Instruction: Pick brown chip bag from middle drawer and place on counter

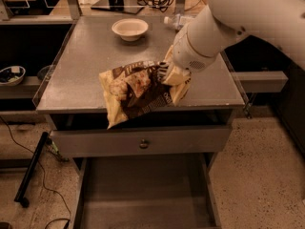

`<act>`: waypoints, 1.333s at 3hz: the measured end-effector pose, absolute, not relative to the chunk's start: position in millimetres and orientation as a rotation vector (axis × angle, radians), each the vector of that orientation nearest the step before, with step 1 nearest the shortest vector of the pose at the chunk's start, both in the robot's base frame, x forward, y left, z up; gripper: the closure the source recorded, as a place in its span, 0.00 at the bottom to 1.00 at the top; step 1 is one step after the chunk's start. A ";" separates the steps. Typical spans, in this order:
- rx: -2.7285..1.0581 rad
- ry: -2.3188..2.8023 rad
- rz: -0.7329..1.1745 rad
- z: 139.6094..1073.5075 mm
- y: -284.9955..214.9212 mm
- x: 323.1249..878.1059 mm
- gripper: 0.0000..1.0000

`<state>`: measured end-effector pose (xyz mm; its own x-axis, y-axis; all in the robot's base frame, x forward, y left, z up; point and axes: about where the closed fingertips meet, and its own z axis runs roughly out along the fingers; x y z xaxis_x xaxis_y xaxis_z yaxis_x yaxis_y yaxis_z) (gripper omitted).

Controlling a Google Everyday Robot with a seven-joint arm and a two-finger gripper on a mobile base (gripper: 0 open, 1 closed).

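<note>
brown chip bag (138,89) is up out of the middle drawer (143,199) and hanging across the tabletop's (81,66) front edge, about mid-width. Its lower-left corner droops below that edge, in front of the gap above the knobbed drawer front (143,142). gripper (166,74) is at the bag's right end, just inside the front edge, jaws closed on the bag as far as I can judge, since the bag is carried from that end. Main risk: letting go here. Much of the bag sits at or past the edge, so it could tip off and drop onto the drawer front or back into the open drawer. Second: the drooping corner may snag the front edge if the bag is dragged inward rather than lifted. Third: a one-end pinch on crinkly film could slip. Bowl (129,28) and bottle (177,21) sit near the back edge, well apart, low collision concern. Hard to see: the jaws are mostly buried behind wrist and bag. Can't tell whether the bag's underside touches the tabletop. The arm (228,23) covers the back right corner, and the drawer's near end is cut off at the bottom.
</note>
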<state>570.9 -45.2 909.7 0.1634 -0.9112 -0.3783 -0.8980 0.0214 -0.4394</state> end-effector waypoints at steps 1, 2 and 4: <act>-1.874 1.699 0.025 900.4 -34.2 592.0 1.00; -1.903 1.714 0.082 882.6 -23.6 619.9 1.00; -1.927 1.744 0.131 865.3 -13.0 652.3 1.00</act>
